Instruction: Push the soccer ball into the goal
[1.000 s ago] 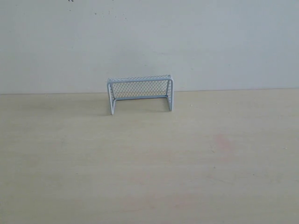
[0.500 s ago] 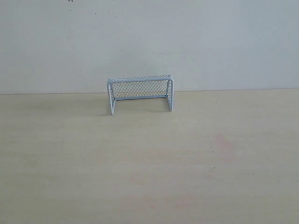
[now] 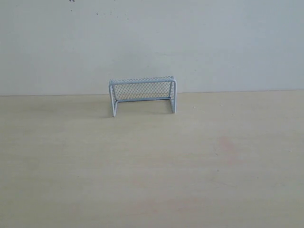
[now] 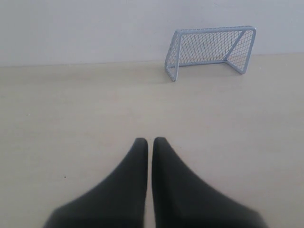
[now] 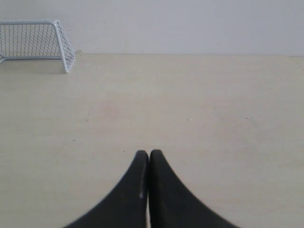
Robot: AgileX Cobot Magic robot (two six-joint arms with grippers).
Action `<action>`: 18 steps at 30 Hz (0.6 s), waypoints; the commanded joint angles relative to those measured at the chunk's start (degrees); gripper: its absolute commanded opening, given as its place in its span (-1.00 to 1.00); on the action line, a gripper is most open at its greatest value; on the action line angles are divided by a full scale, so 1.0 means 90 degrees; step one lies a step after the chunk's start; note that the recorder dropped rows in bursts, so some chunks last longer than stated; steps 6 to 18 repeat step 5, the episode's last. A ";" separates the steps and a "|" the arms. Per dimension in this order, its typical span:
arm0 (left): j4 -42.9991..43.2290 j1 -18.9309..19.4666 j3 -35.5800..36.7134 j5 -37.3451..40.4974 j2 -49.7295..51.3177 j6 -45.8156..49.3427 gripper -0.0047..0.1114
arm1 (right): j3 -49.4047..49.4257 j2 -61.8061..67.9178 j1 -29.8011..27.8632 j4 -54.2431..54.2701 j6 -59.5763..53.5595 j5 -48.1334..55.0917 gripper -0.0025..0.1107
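Note:
The goal [image 3: 143, 95], a small pale blue-white frame with fine mesh, stands at the far edge of the pale wooden table, against the white wall. It also shows in the left wrist view as the goal [image 4: 210, 49] and partly in the right wrist view as the goal [image 5: 37, 41]. The soccer ball is out of view in every frame. My left gripper [image 4: 150, 141] is shut with nothing between its black fingers, raised over bare table well short of the goal. My right gripper [image 5: 149, 153] is shut and empty too. Neither gripper appears in the exterior view.
A white wall [image 3: 152, 42] rises right behind the goal. The table [image 3: 152, 166] is a light wood surface with a faint pink stain [image 3: 227, 145] to the right of centre.

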 commanded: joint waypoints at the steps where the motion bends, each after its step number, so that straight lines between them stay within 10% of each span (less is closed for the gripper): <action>1: 0.0018 0.0024 0.0018 0.0004 -0.0020 0.0021 -0.84 | -0.0003 -0.0029 -0.0016 -0.0003 -0.0009 -0.0053 -0.96; 18: 0.0018 0.0024 0.0018 0.0004 -0.0020 0.0021 -0.84 | -0.0003 -0.0029 -0.0016 -0.0003 -0.0009 -0.0053 -0.96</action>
